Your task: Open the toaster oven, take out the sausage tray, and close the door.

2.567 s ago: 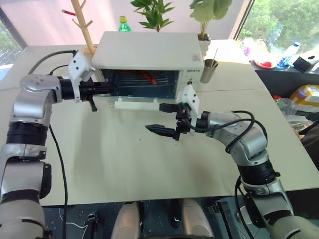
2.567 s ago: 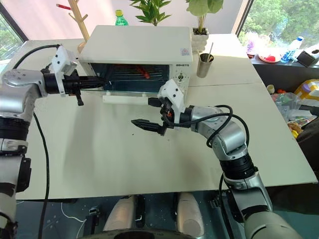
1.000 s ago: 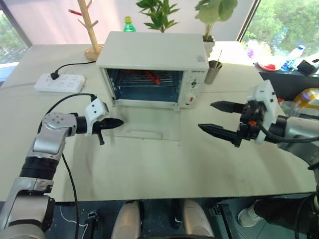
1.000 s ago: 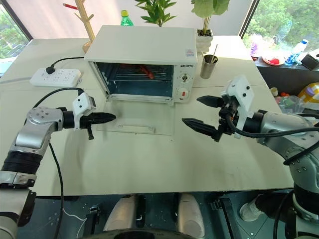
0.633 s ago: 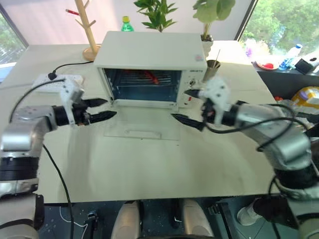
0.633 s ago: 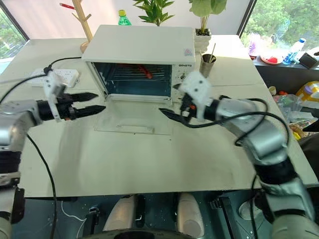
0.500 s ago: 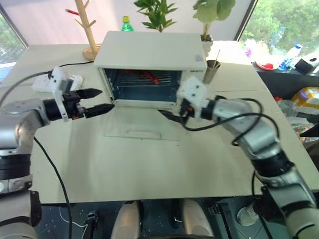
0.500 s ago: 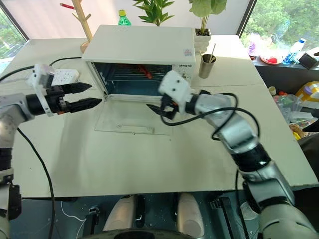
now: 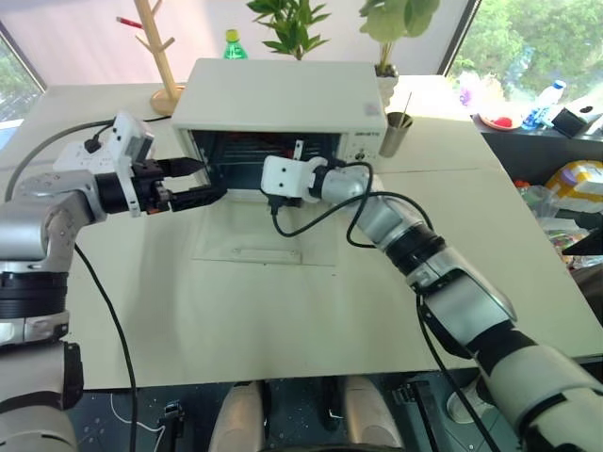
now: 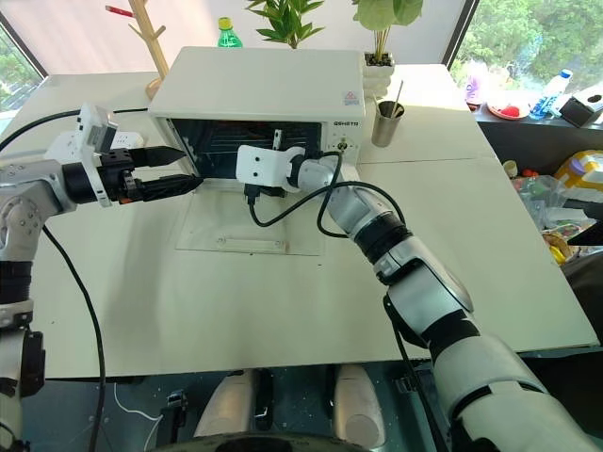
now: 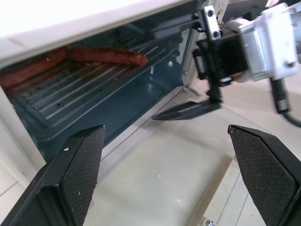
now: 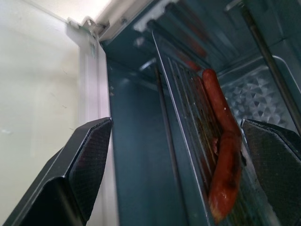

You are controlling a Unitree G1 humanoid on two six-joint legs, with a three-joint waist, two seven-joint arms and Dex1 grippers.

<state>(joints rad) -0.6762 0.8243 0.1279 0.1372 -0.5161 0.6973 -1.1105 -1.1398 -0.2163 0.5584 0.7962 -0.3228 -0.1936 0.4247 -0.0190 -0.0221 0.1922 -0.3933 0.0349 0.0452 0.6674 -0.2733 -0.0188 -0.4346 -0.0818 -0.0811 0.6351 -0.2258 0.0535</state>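
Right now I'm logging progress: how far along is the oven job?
Done: the door lies flat open. In hand: the right gripper, open, is at the mouth of the oven, facing the tray of sausages; the left gripper waits open alongside. Left: grip the tray, pull it out, shut the door.

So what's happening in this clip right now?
The white boxy toaster oven stands with its glass door dropped flat on the table. The right gripper, jaws open, reaches into the oven mouth toward the dark wire tray holding red sausages, which sits inside. The left gripper, also open and empty, hovers at the oven's left front corner. Nothing is gripped yet.
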